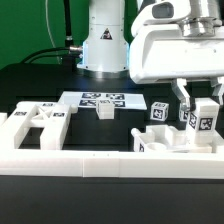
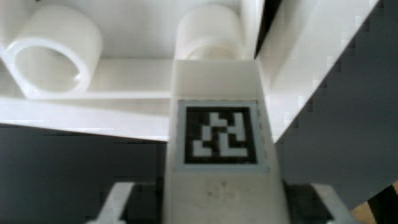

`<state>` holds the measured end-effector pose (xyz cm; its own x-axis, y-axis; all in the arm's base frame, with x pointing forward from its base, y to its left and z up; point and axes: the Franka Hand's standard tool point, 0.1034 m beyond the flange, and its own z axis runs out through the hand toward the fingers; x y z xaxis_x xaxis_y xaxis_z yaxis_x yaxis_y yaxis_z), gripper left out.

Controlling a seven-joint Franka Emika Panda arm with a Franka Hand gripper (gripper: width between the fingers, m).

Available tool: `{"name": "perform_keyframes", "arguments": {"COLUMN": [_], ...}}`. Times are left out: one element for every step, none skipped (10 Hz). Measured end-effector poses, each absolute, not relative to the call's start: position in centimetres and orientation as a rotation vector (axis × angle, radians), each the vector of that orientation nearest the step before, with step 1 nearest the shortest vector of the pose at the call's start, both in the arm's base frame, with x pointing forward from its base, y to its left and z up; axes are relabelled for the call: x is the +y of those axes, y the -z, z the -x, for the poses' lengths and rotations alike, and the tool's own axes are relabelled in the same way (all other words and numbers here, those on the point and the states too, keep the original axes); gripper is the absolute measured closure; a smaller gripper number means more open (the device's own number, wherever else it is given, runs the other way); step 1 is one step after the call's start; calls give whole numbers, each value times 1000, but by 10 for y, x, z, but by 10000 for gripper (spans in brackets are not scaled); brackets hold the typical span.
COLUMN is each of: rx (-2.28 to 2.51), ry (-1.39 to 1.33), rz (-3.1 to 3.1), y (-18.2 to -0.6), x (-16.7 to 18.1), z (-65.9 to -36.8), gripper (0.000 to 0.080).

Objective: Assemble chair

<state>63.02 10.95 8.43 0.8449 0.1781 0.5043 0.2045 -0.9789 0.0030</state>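
Pincer is pinched narrow on a square leg, which the wrist view shows sitting between both fingers with its tag facing the camera. The leg's long axis runs straight out from the pincer, upright in the exterior view. A slotted panel lies flat on the desk directly below, at the exterior view's right. We can't tell whether the leg's lower end touches it. Past the leg tip the wrist view shows rounded recesses, which we judge to be the mating spot. A second tagged piece stands just beside, on the exterior view's left. Next move likely is opening the pincer to let go of the leg.
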Motion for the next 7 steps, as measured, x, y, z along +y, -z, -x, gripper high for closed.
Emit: {"name": "perform_keyframes", "arguments": {"rx": [-312, -312, -312, -312, -313, -319, -328], "ry": [809, 809, 808, 807, 805, 801, 802], "rz": [2968, 2968, 2968, 2968, 2969, 2971, 2972], "y": [-84, -84, -84, -84, -84, -89, -95], "x": [109, 109, 109, 109, 109, 108, 106], "z": [-631, -630, -630, -630, -630, -632, -634], "gripper": [512, 512, 512, 351, 225, 165, 165]}}
